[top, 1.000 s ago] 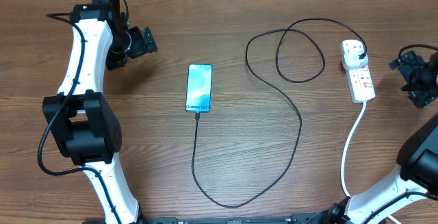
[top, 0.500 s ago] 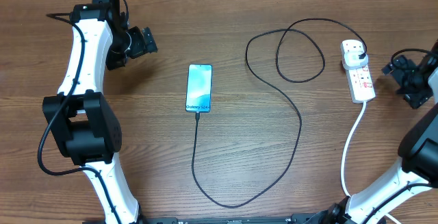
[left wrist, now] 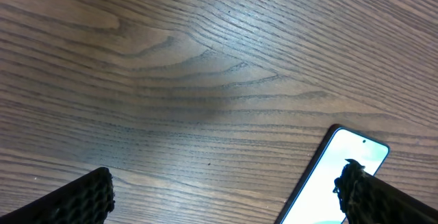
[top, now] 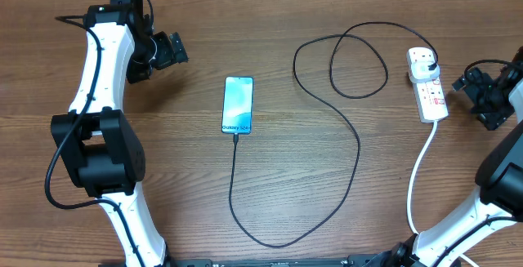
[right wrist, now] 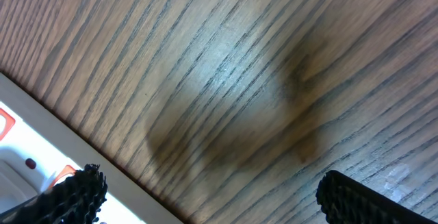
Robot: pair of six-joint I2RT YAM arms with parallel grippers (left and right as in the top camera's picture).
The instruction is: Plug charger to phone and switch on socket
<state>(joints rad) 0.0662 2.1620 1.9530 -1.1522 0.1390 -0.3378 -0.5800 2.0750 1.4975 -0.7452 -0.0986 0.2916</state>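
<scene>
While charger (top: 357,149) tip sits at phone (top: 238,104) bottom edge, seemingly plugged, socket (top: 431,94) switch not yet pressed, I judge. Right gripper (top: 478,95) near socket, fingers wide, empty. Left gripper (top: 180,48) wide, empty, apart from phone.

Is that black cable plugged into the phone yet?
Plugged in, apparently: the charger cable runs straight into the bottom edge of the phone.

both arms have white curved shells, bulky black joints and thin black cables; the gripper fingers (left wrist: 85,196) are black with ribbed pads.
</scene>
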